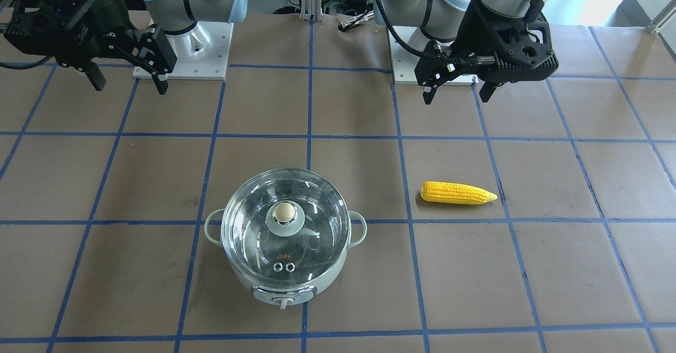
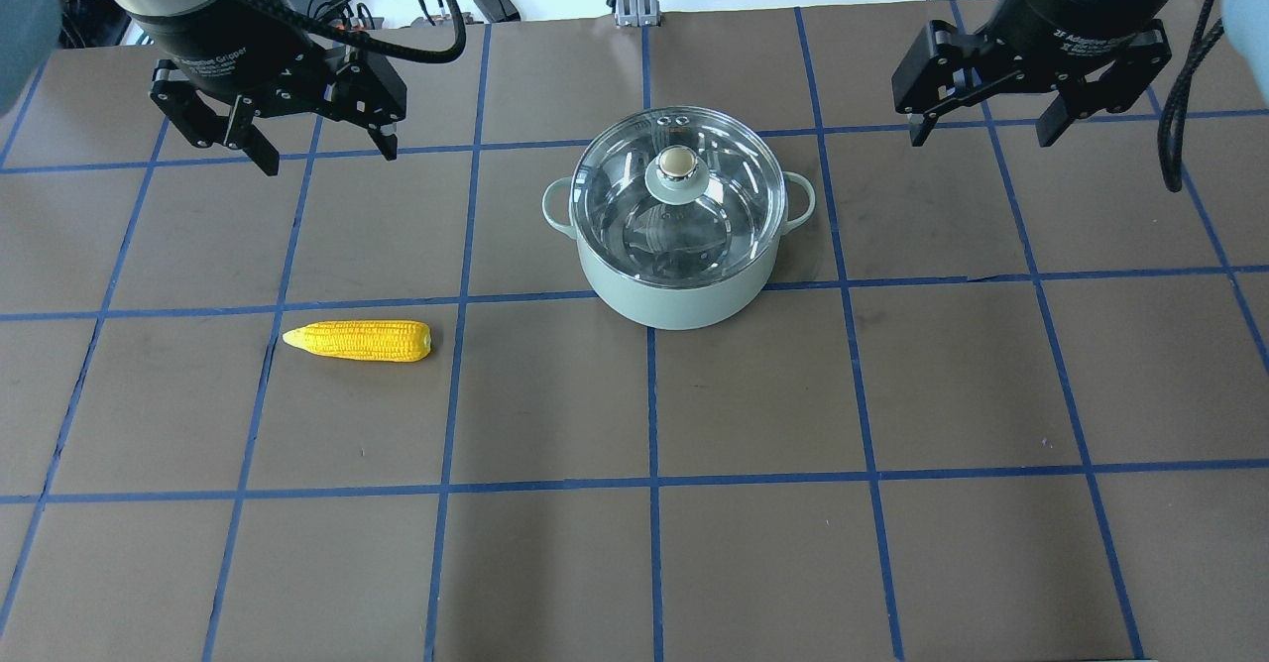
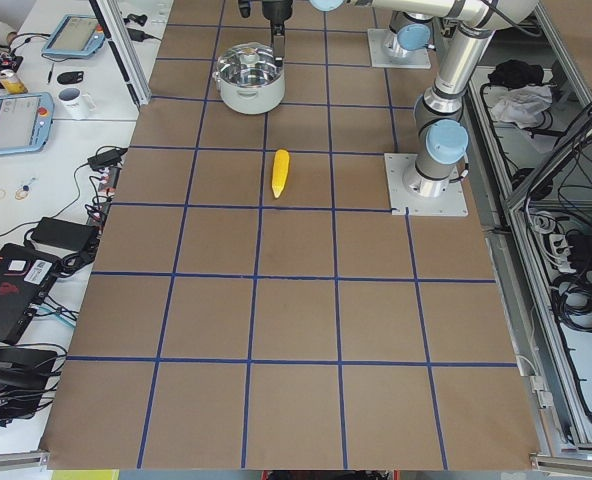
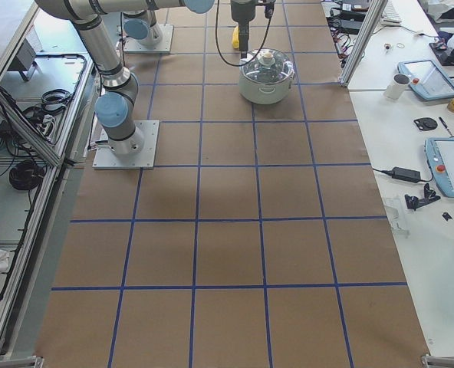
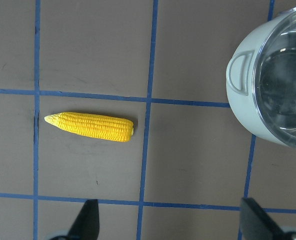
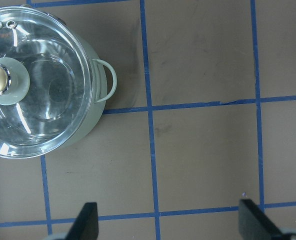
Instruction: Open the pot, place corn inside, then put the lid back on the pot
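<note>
The mint-green pot (image 2: 674,295) stands mid-table with the glass lid (image 2: 634,201) on it, its beige-capped knob (image 2: 678,163) upright. It also shows in the front view (image 1: 288,284), with the lid (image 1: 253,226) closed. The yellow corn (image 2: 359,340) lies flat on the table to the pot's left, also in the left wrist view, but to its right in the front view (image 1: 457,193). My left gripper (image 2: 322,152) is open and empty, high above the table behind the corn. My right gripper (image 2: 981,132) is open and empty, high to the right of the pot.
Brown paper with a blue tape grid covers the table (image 2: 654,543). The arm bases (image 1: 182,52) stand at the robot's edge. Side benches hold tablets and cables (image 3: 16,120).
</note>
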`<act>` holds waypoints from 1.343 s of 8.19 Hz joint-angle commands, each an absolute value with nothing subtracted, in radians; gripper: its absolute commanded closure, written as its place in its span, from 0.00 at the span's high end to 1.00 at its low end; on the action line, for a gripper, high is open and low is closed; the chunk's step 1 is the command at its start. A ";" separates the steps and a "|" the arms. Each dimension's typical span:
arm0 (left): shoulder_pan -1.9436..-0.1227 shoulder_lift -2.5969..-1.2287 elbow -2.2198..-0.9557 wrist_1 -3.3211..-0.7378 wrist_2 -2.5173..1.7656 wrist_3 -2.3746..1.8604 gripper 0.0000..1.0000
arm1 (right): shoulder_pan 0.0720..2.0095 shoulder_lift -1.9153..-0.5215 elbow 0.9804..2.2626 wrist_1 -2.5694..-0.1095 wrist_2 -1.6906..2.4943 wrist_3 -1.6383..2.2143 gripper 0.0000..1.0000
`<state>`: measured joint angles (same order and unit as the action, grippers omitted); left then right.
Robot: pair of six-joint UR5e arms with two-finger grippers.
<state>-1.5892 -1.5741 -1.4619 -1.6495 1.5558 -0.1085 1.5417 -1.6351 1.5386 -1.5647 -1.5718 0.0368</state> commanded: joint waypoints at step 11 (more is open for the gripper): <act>-1.569 -1.597 -1.463 -1.717 1.608 -0.255 1.00 | 1.542 -1.631 1.539 -1.563 -1.571 0.026 1.00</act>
